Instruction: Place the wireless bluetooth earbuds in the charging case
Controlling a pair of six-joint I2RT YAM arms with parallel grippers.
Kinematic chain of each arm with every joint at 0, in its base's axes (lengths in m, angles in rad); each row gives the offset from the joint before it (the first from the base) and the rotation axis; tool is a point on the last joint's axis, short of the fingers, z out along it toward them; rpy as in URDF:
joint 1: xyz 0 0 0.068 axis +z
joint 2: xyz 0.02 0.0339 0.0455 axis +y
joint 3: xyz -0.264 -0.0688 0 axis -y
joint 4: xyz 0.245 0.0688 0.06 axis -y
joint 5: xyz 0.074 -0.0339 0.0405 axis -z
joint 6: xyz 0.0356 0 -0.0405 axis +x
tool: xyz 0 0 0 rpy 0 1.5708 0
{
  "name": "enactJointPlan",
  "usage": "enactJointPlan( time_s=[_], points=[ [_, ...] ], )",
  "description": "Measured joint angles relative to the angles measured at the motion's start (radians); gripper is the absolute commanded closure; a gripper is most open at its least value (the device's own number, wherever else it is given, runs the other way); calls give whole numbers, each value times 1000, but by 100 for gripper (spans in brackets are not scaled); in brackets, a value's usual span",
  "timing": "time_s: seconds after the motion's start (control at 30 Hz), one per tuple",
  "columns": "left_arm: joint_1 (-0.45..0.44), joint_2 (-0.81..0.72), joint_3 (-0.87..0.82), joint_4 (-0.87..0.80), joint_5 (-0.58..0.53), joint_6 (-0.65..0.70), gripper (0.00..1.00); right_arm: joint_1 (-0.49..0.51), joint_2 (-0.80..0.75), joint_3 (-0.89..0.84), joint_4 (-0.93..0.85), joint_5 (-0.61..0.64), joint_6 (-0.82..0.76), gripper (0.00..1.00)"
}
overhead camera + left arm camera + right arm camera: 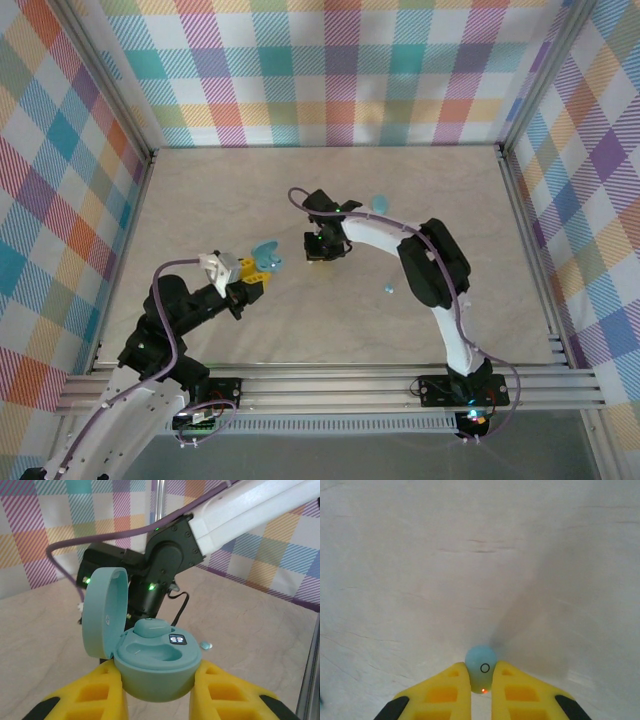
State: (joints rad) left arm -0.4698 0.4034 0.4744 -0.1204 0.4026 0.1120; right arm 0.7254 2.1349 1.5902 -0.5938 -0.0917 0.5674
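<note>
Closest to my left wrist lens, the left hand (pixel 157 677) clamps the charging case (pixel 150 655), its lid (pixel 102 610) up and one seated earbud (pixel 151 626) in the far well. My right hand (pixel 481 670) pinches a held earbud (pixel 480 658) over bare surface (pixel 470 555). From above, both hands work mid-surface with open room toward every edge. A loose earbud (pixel 388 289) lies beside the right arm (pixel 430 265), and a second case (pixel 380 203) sits nearer the far edge.
</note>
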Motion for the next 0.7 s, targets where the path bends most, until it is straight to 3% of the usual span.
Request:
enactJointPlan(
  time_s=[0.4, 0.7],
  points=[
    [0, 68, -1, 74, 3, -23, 93, -18, -181, -203, 28, 10, -7, 86],
    [0, 135, 0, 101, 0, -32, 93, -18, -266, -262, 23, 23, -38, 87]
  ],
)
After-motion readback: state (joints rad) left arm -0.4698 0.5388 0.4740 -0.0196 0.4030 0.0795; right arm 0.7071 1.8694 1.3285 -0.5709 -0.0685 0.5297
